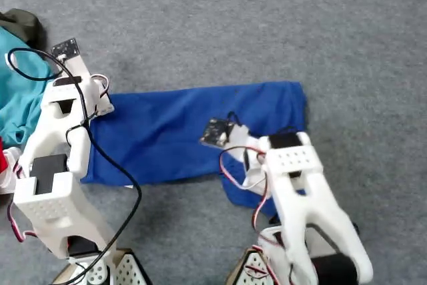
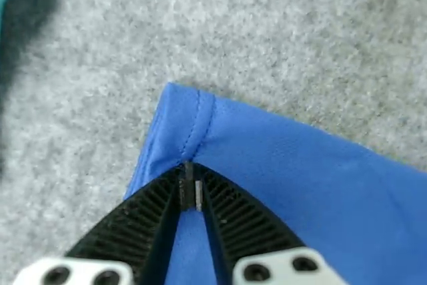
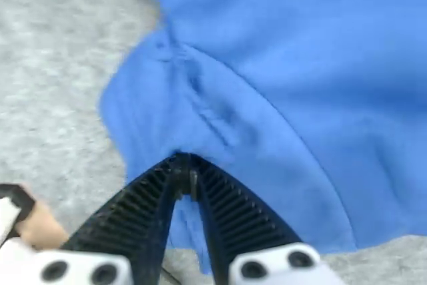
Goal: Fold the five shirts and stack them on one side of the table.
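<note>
A blue fabric shirt (image 1: 187, 131), folded into a long band, is laid flat near the middle of the grey felt-covered surface (image 1: 347, 45). Its long axis runs from side to side in front of the two arms, and a small flap juts toward the arms at its right end. The left claw (image 2: 189, 171) is closed tight on the hemmed corner at the band's left end, and the right claw (image 3: 183, 165) is pinched shut on the wrinkled cloth of that flap. A crumpled teal cloth shirt (image 1: 17, 91) is seen at the surface's left edge, just beyond the left arm.
</note>
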